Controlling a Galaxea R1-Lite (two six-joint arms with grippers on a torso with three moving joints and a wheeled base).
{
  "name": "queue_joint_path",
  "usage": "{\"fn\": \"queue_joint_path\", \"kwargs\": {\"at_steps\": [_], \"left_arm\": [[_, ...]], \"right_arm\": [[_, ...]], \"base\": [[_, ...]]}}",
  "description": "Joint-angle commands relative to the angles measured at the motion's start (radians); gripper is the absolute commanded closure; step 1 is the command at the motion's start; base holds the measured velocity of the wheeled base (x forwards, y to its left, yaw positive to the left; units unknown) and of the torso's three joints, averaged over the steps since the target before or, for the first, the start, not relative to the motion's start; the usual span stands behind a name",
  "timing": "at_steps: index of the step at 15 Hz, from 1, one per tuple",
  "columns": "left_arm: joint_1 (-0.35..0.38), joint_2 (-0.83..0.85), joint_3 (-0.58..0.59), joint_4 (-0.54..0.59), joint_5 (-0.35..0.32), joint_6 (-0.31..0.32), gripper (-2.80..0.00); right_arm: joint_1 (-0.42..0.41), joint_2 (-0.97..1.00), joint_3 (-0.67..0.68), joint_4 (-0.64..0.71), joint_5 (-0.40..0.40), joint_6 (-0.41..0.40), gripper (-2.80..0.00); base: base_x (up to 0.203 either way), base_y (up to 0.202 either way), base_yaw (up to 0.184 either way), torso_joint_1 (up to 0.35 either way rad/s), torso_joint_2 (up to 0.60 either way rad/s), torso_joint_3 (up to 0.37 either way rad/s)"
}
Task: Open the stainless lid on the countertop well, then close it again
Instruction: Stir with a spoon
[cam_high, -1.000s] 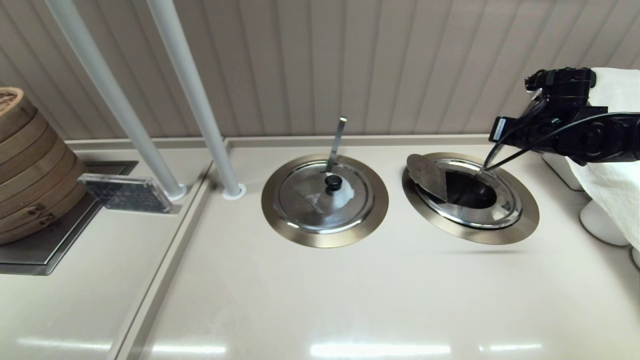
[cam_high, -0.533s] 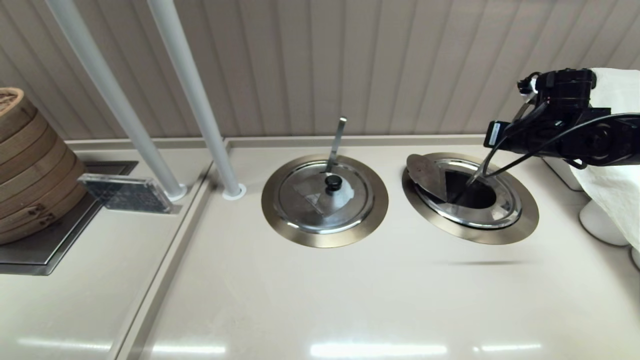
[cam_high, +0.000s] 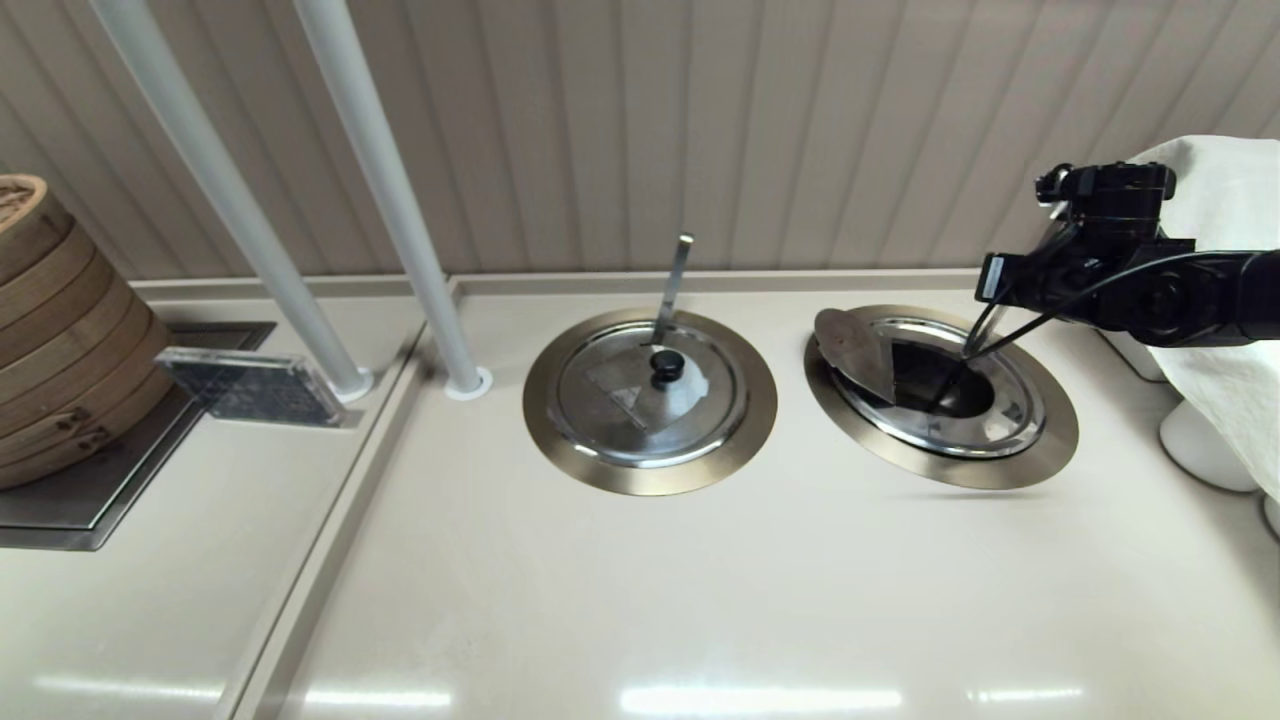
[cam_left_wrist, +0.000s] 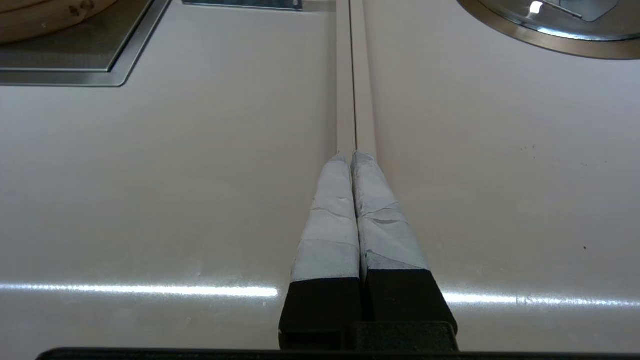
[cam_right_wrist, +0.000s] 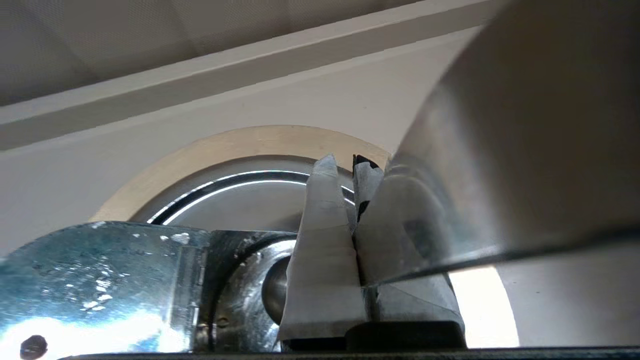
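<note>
Inside, countertop well (cam_high: 950, 390) shows dark, lid (cam_high: 855, 350) raised.

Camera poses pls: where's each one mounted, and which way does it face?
Head: on the robot's head, facing forward and down over the countertop; right arm at right.
Left wrist: behind the shut left hand, facing countertop.
Right wrist: behind the right hand, shut on a metal handle, facing the countertop well.
Shared: head and right wrist both show that well and lid.

— Head camera looks down from above at the whole table (cam_high: 700, 560).
— And the wrists?
— Left skims low over it; right sits tight against the open well (cam_right_wrist: 240, 190), shared with the head view.
</note>
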Motion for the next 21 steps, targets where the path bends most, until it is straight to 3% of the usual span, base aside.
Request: {"fn": "queue_joint_path", "kwargs": {"at_steps": [1,7,15,16,17,21], "left_arm": [[0.001,0.001,0.000,0.000,0.000,-0.001,0.00],[0.001,0.001,0.000,0.000,0.000,-0.001,0.00],[0.001,0.001,0.000,0.000,0.000,-0.001,0.00],[0.001,0.001,0.000,0.000,0.000,-0.001,0.00],[0.001,0.001,0.000,0.000,0.000,-0.001,0.00],[0.001,0.001,0.000,0.000,0.000,-0.001,0.00]], "right_arm": [[0.025,0.003,-0.016,0.002,0.011,0.054,0.00],[0.038,-0.080,0.044,0.050,0.094,0.053,0.00],[0.014,0.039,-0.051,0.106,0.090,0.061,0.00],[0.014,0.047,-0.052,0.106,0.081,0.061,-1.66],[0.014,0.054,-0.061,0.105,0.065,0.061,-2.80],[0.013,0.062,-0.088,0.106,0.060,0.087,-2.80]], "base": [[0.000,0.000,0.000,0.000,0.00,0.000],[0.000,0.000,0.000,0.000,0.00,0.000],[0.000,0.000,0.000,0.000,0.00,0.000],[0.000,0.000,0.000,0.000,0.00,0.000],[0.000,0.000,0.000,0.000,0.00,0.000],[0.000,0.000,0.000,0.000,0.00,0.000]]}}
